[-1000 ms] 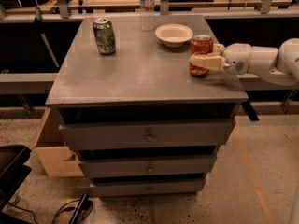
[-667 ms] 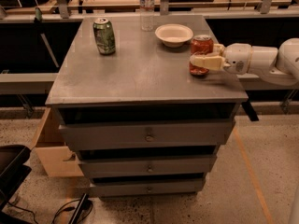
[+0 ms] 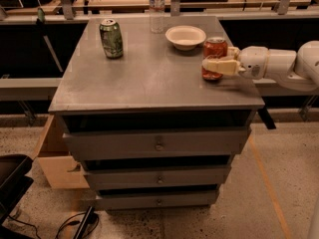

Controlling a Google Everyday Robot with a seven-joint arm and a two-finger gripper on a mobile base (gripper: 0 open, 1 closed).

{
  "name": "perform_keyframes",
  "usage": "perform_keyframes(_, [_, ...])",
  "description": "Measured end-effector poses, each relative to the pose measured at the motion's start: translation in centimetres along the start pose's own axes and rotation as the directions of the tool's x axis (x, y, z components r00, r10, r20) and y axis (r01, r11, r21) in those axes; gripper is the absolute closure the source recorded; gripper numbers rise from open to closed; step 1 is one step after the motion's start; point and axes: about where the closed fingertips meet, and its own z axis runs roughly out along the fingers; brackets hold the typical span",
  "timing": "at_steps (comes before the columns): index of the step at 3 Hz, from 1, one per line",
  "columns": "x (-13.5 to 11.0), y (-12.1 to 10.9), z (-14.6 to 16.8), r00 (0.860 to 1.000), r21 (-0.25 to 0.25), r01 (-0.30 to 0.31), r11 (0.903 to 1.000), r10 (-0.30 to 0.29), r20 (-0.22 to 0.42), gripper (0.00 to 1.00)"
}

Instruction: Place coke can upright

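The coke can (image 3: 215,48) stands upright on the grey worktop (image 3: 149,78), near its right edge and just in front of a white bowl (image 3: 185,36). The claw (image 3: 213,63) reaches in from the right on a white arm (image 3: 279,66) and sits around the can's lower half; whether it grips or is loose cannot be told. A green can (image 3: 110,39) stands upright well apart at the rear left, with a clear plastic bottle (image 3: 156,6) at the back edge. 3 drawers (image 3: 158,143) are below
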Motion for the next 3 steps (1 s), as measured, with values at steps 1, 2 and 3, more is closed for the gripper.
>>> perform_keyframes(1, [-0.01,0.07,0.32,1.000,-0.005,0.000,1.0000,0.000,0.001,0.13])
perform_keyframes(2, [-0.03,0.15,0.68,1.000,-0.011,-0.001,0.9999,0.001,0.001,0.00])
perform_keyframes(3, [-0.03,0.15,0.69,1.000,-0.011,-0.001,0.9999,0.001,0.001,0.00])
